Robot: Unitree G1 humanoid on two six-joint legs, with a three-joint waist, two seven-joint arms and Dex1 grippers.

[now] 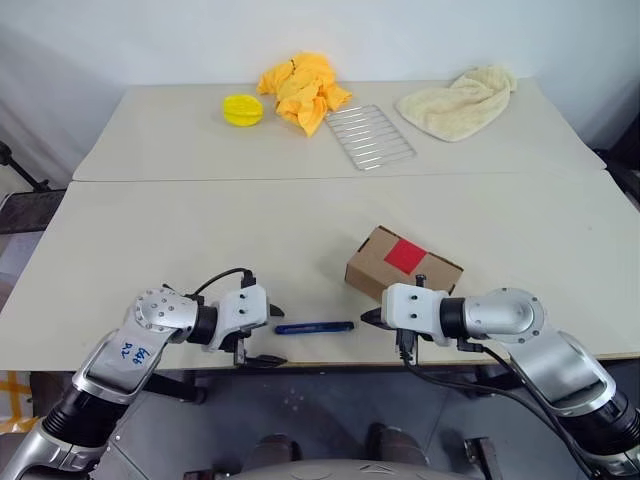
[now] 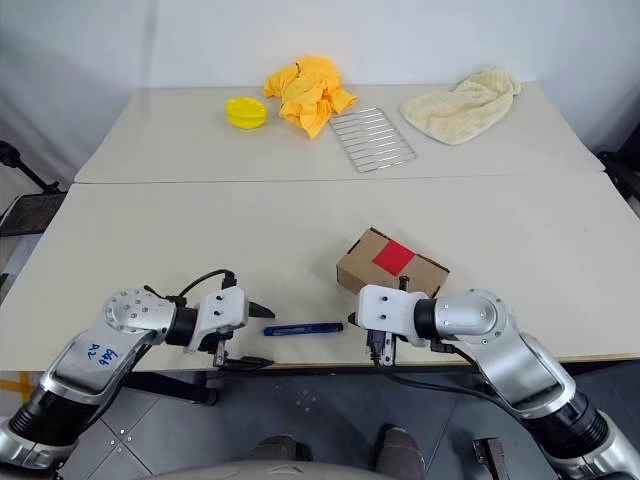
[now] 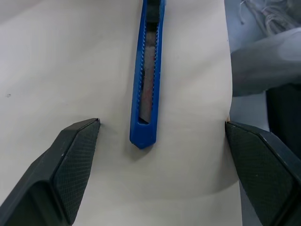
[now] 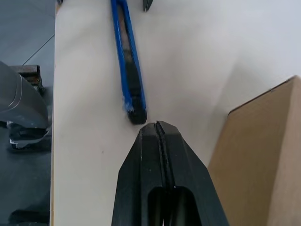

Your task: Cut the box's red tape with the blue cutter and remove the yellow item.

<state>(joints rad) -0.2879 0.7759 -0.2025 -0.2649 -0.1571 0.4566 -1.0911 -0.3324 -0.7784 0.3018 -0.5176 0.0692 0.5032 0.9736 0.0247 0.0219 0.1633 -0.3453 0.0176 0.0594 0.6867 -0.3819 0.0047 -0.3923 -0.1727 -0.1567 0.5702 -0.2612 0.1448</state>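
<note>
- The left claw (image 3: 160, 136) stands wide, empty, its two textured black fingers either side of the near end of the blue cutter (image 1: 314, 327).
- The right claw (image 4: 157, 129) is pressed together, its tip just beside the cutter's other end.
- The slim plastic cutter lies flat on the bench (image 1: 200, 240) between both claws.
- The box (image 1: 400, 264), closed brown cardboard with square red tape (image 1: 405, 256) on top, sits just beyond the right claw.
</note>
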